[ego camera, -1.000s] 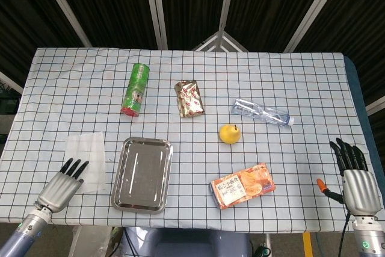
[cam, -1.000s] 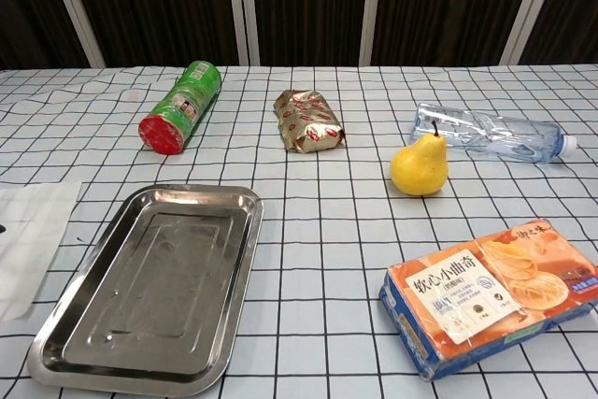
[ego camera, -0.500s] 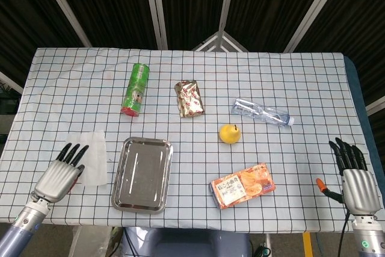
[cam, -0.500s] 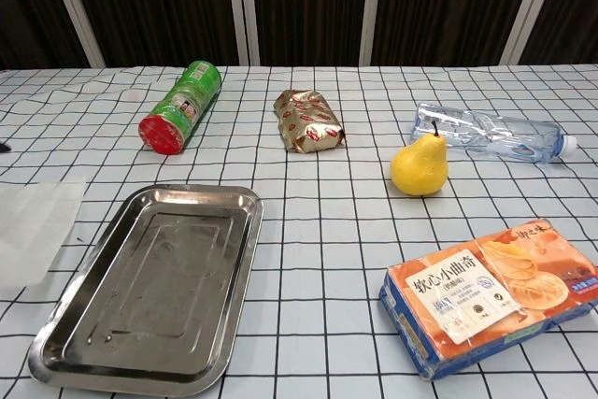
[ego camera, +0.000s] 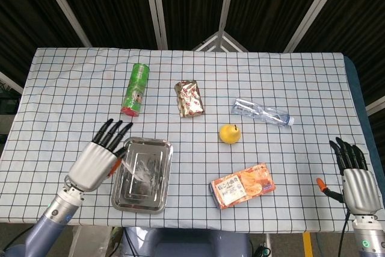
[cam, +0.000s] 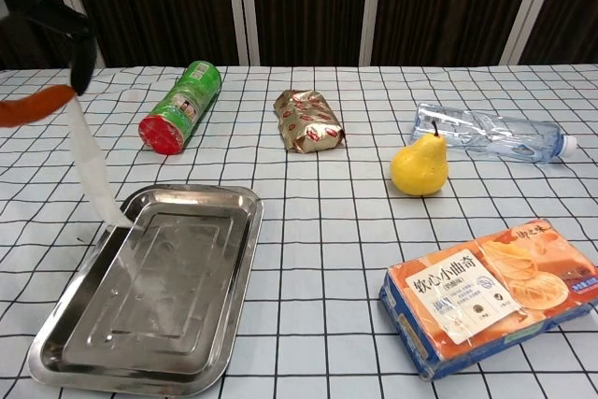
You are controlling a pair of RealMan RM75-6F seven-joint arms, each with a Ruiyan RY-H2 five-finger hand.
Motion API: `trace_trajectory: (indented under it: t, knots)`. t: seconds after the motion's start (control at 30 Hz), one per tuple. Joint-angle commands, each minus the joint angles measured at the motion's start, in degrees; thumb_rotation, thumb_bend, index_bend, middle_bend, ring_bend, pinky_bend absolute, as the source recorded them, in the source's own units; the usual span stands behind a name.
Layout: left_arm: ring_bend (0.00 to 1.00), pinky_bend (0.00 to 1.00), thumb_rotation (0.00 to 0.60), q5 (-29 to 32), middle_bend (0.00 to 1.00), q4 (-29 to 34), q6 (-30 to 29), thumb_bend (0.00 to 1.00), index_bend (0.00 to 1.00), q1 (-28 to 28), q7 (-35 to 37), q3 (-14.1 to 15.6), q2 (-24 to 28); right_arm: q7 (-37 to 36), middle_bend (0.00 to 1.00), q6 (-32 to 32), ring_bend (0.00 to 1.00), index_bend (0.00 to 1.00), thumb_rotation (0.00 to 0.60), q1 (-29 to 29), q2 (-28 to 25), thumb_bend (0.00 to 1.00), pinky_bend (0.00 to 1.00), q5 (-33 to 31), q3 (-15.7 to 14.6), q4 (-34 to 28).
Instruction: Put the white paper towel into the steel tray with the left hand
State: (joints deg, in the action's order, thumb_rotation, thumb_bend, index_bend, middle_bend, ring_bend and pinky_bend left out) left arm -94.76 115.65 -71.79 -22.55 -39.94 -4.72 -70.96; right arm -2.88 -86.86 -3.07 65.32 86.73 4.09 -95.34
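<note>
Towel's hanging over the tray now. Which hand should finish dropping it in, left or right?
Left. The left hand already pinches the paper towel, whose lower end hangs above the steel tray. The right hand sits open at the table's far right edge, beyond the biscuit box.

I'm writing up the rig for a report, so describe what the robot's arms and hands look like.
Both the left hand and the right hand have a ribbed silver-grey metal back, slim black fingers and an orange thumb tip. Each sits on a round grey wrist with a small green dot, leading to a blue-grey arm on the left. A thin black cable runs beside the right wrist.
</note>
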Motion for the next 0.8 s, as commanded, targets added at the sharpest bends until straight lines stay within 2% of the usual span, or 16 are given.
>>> trace_trajectory:
  t: [0.03,0.33,0.47,0.53,0.8]
  knots:
    - [0.0,0.0,0.6,-2.4,0.03,-0.2,0.8,0.52,0.61,0.2,-1.7,3.0,-2.8,-0.1,0.0,0.0,0.0,0.0,0.6,0.0,-0.1,0.31,0.0,-0.1,0.0,0.0]
    - [0.0,0.0,0.6,-5.0,0.04,-8.0,0.8,0.52,0.61,2.6,0.6,8.8,-7.1,0.1,0.0,0.1,0.0,0.0,0.6,0.0,0.0,0.31,0.0,-0.2,0.1,-0.1]
    - [0.0,0.0,0.6,-6.3,0.04,-11.2,-0.1,0.52,0.61,3.2,2.3,9.7,-8.0,0.4,0.0,0.1,0.0,0.0,0.6,0.0,0.1,0.31,0.0,-0.2,0.1,-0.1]
    - [0.0,0.0,0.6,-6.5,0.04,-8.9,-1.3,0.52,0.61,2.1,3.2,6.8,-7.0,0.5,0.0,0.2,0.0,0.0,0.6,-0.1,0.1,0.31,0.0,-0.3,0.1,-0.2]
    - [0.0,0.0,0.6,-4.6,0.04,0.2,0.7,0.52,0.61,-1.7,-1.8,-0.4,-3.7,0.4,0.0,0.4,0.0,0.0,0.6,-0.1,0.0,0.31,0.0,-0.4,0.1,-0.3]
